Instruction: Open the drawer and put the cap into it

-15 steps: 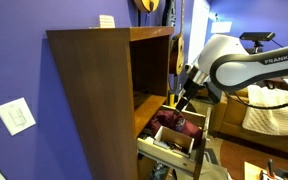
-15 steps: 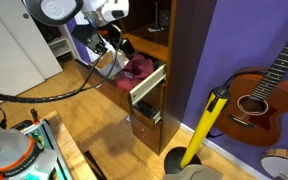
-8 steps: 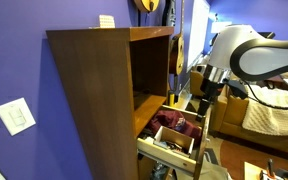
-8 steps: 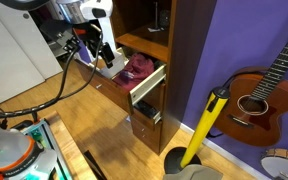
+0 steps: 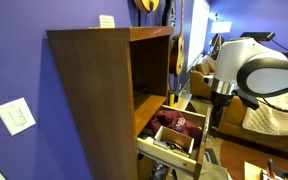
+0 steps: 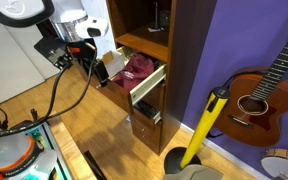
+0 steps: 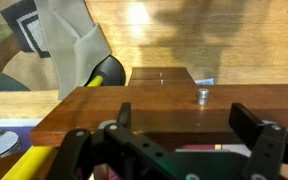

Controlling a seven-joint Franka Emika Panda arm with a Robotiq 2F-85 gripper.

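Note:
The drawer [image 5: 167, 146] of the tall brown cabinet stands pulled out in both exterior views, its front [image 6: 147, 82] facing the room. The maroon cap [image 5: 180, 125] lies inside it, crumpled [image 6: 139, 67]. My gripper [image 5: 217, 117] hangs in front of the drawer, apart from it, open and empty [image 6: 101, 70]. In the wrist view the gripper [image 7: 184, 112] looks down on the drawer front's top edge [image 7: 154, 108] and its metal knob [image 7: 201, 97]. Both black fingers [image 7: 247, 120] stand wide apart, and a sliver of the cap [image 7: 197, 148] shows between them.
A guitar [image 6: 260, 95] and a yellow-and-black pole [image 6: 207, 122] lean by the purple wall beside the cabinet. A lower drawer [image 6: 142, 128] stays closed. A cream blanket [image 5: 274, 115] sits behind the arm. Wooden floor [image 6: 94, 125] lies in front of the cabinet.
The gripper has drawn back from over the open drawer, away from the cabinet, still open. The cap stays in the drawer.

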